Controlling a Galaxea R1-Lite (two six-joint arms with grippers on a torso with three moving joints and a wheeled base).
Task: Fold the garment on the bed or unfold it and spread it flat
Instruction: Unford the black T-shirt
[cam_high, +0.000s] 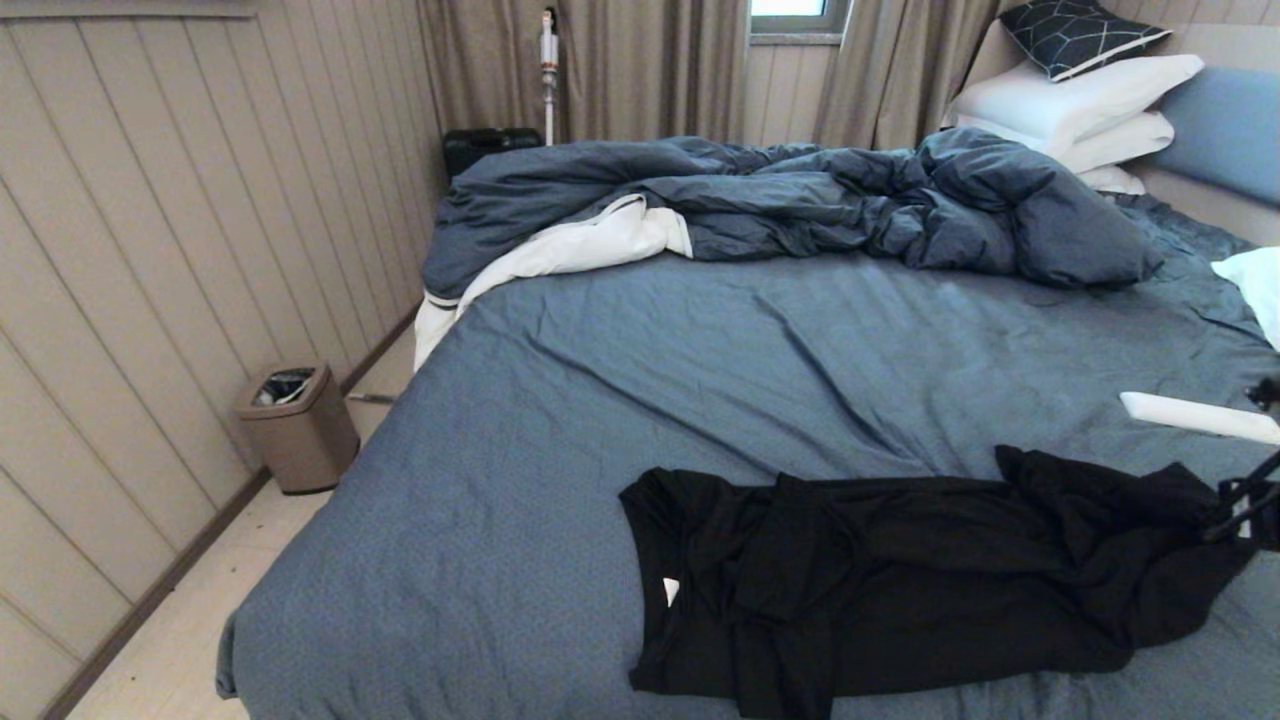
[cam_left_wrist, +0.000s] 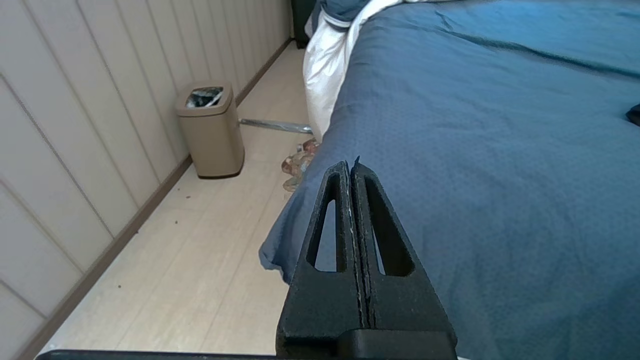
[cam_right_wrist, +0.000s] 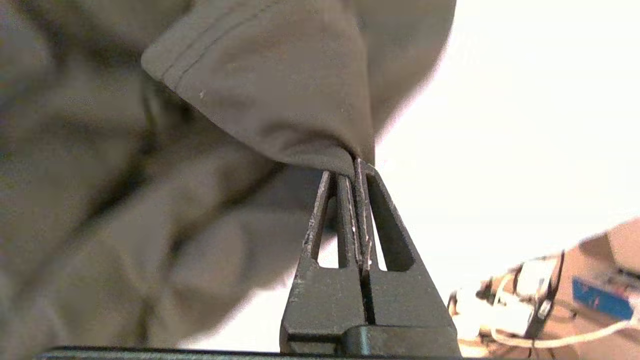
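The garment (cam_high: 900, 570), a black T-shirt with a small white neck tag (cam_high: 670, 590), lies crumpled and stretched sideways on the near part of the bed (cam_high: 700, 380). At the right edge of the head view my right gripper (cam_high: 1228, 525) reaches its right end. In the right wrist view this gripper (cam_right_wrist: 356, 165) is shut on a fold of the garment (cam_right_wrist: 260, 90), which hangs from the tips with a stitched hem showing. My left gripper (cam_left_wrist: 350, 167) is shut and empty, parked above the bed's near left corner, out of the head view.
A rumpled dark blue duvet (cam_high: 800, 200) with white lining lies across the far half of the bed. White pillows (cam_high: 1080, 100) are stacked at the headboard. A tan bin (cam_high: 297, 425) stands on the floor by the panelled wall on the left.
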